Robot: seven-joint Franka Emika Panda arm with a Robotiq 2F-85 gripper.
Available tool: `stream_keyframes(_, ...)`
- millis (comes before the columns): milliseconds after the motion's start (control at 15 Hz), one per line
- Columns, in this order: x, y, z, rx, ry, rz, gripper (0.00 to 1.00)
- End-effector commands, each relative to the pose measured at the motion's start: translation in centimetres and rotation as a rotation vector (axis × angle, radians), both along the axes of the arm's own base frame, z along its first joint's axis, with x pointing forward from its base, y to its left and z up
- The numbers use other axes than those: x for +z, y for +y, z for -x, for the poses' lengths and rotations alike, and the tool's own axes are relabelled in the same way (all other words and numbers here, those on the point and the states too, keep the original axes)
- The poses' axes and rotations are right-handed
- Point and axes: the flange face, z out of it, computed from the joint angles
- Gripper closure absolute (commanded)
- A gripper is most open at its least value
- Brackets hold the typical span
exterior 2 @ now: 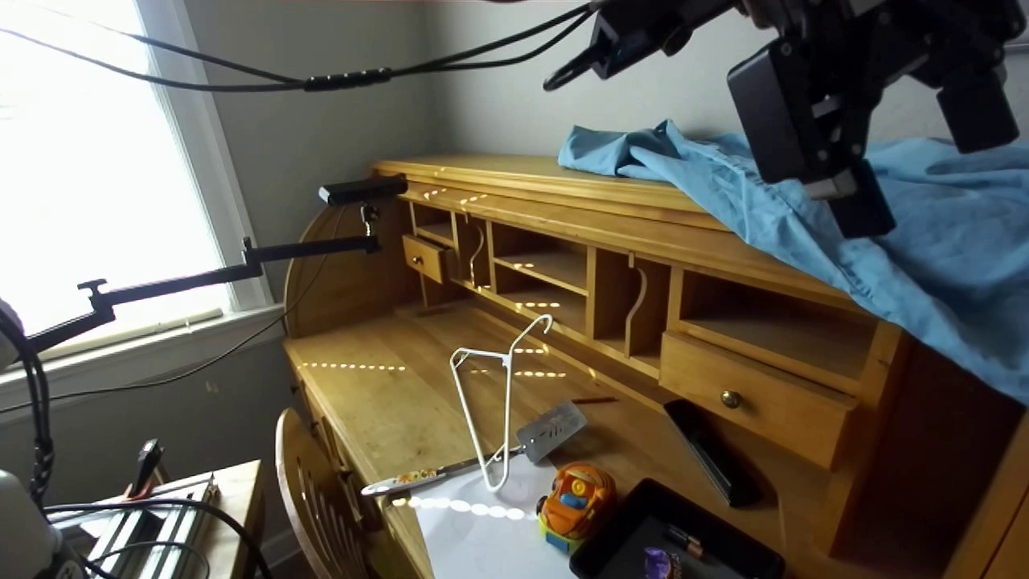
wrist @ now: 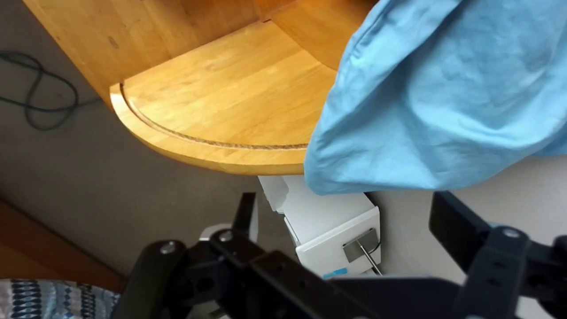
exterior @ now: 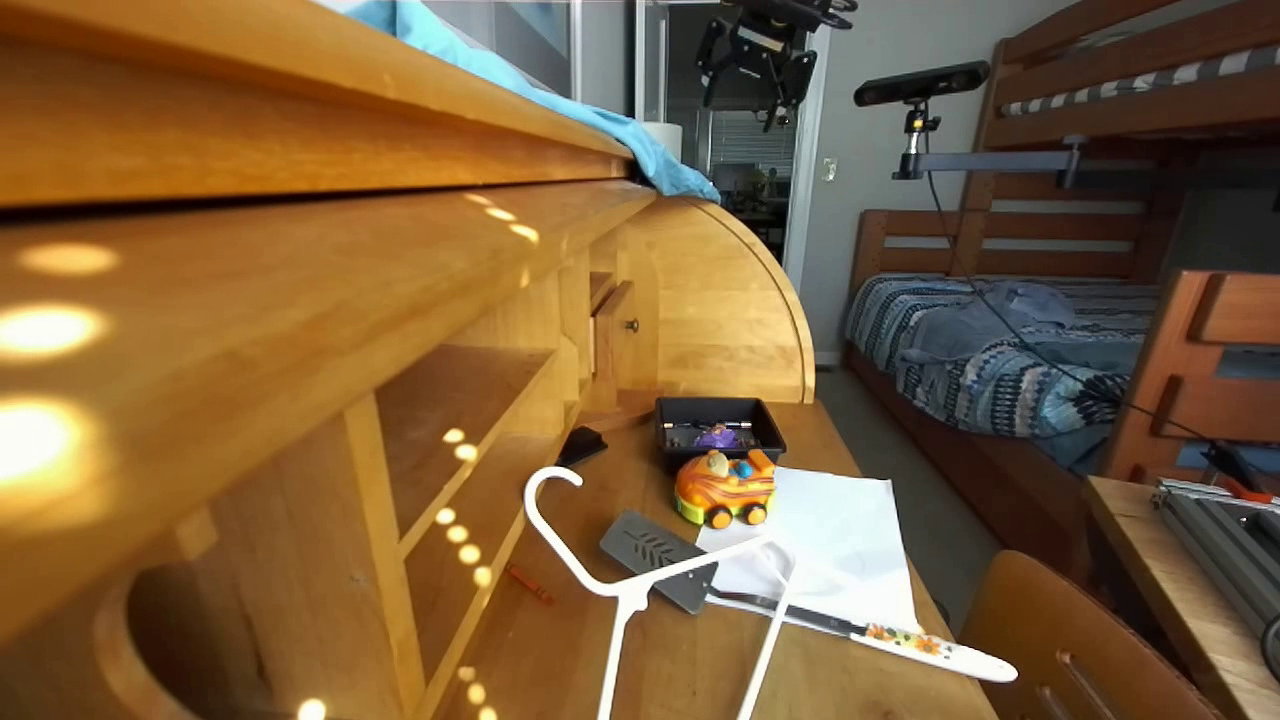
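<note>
Jaws stand wide apart, holding nothing; at their one o'clock in the wrist view hangs the blue cloth point(wrist: 436, 119), draped over the high wooden surface point(exterior 2: 482, 166) and past its edge. It should handle as light, limp and easily creased, so a pinch on the loose fold point(wrist: 327, 177) at its eight o'clock looks the surest hold.

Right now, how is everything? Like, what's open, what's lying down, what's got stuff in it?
Gripper: open, holding nothing.
Blue cloth: rumpled, draped, partly hanging down.
Orange toy car: upright on its wheels.
Black tray: open-topped, not empty.
White hanger: nothing hung on it.
Spatula: lying down.
Paper: flat, partly covered.
Crayon: lying on its side.
Corner drawer: sticking out a little.
</note>
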Motion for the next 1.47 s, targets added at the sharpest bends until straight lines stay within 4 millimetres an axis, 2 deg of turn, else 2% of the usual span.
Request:
stream_keyframes(0,-2.4,-3.5,2.2,-0.079,-0.062,-0.012,0.0)
stream_keyframes(67,-3.3,-4.1,2.2,-0.09,-0.066,-0.013,0.0)
stream_keyframes(267,-4.8,-7.4,2.4,-0.121,-0.09,-0.016,0.0)
stream_keyframes(400,-5.3,-8.1,1.8,-0.107,-0.083,-0.007,0.0)
stream_keyframes(467,-5.6,-8.0,1.5,-0.093,-0.074,0.001,0.0)
stream_keyframes(867,-7.2,-4.5,-2.2,0.072,-0.02,0.039,0.0)
stream_keyframes(1133,-7.8,-4.2,-3.8,0.127,-0.005,0.04,0.0)
stream_keyframes(1400,-7.9,-3.8,-4.4,0.154,-0.004,0.031,0.0)
